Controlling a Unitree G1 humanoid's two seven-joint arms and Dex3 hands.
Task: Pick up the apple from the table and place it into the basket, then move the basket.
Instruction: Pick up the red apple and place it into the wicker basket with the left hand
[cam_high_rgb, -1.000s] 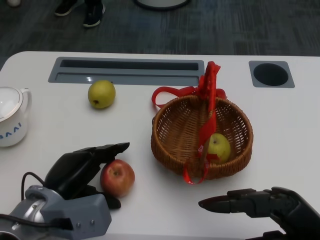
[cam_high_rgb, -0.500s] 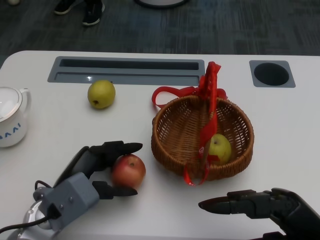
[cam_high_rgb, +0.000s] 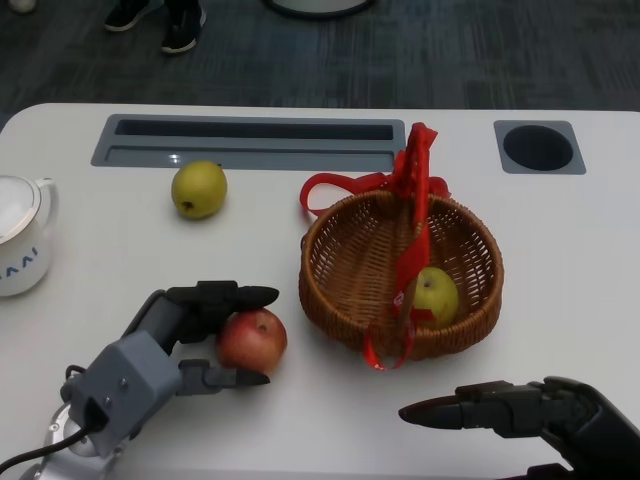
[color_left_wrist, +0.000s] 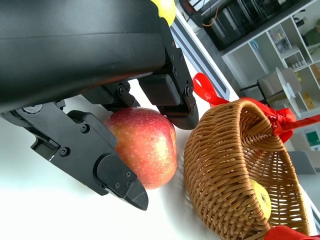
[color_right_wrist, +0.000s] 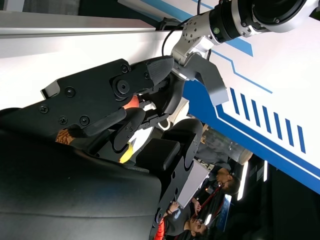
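Observation:
A red apple (cam_high_rgb: 252, 340) sits at the table's front left, just left of the wicker basket (cam_high_rgb: 325, 290). My left hand (cam_high_rgb: 175, 335) grips it, fingers over the top and thumb under the near side; the left wrist view shows both pressing on the apple (color_left_wrist: 145, 145) beside the basket (color_left_wrist: 225, 170). The basket has a red ribbon handle (cam_high_rgb: 415, 200) and holds a yellow-green apple (cam_high_rgb: 436, 293). My right hand (cam_high_rgb: 520, 410) lies at the front right, fingers stretched toward the left, holding nothing, a short way in front of the basket.
A yellow-green fruit (cam_high_rgb: 198, 189) lies at the back left. A white mug (cam_high_rgb: 20, 235) stands at the left edge. A grey recessed slot (cam_high_rgb: 250, 142) and a round hole (cam_high_rgb: 538, 147) are set in the table's far side. A person's shoes (cam_high_rgb: 160, 20) show beyond it.
My left hand has turned and closed its fingers and thumb around the red apple, which has shifted a little right toward the basket. The right hand has stayed put.

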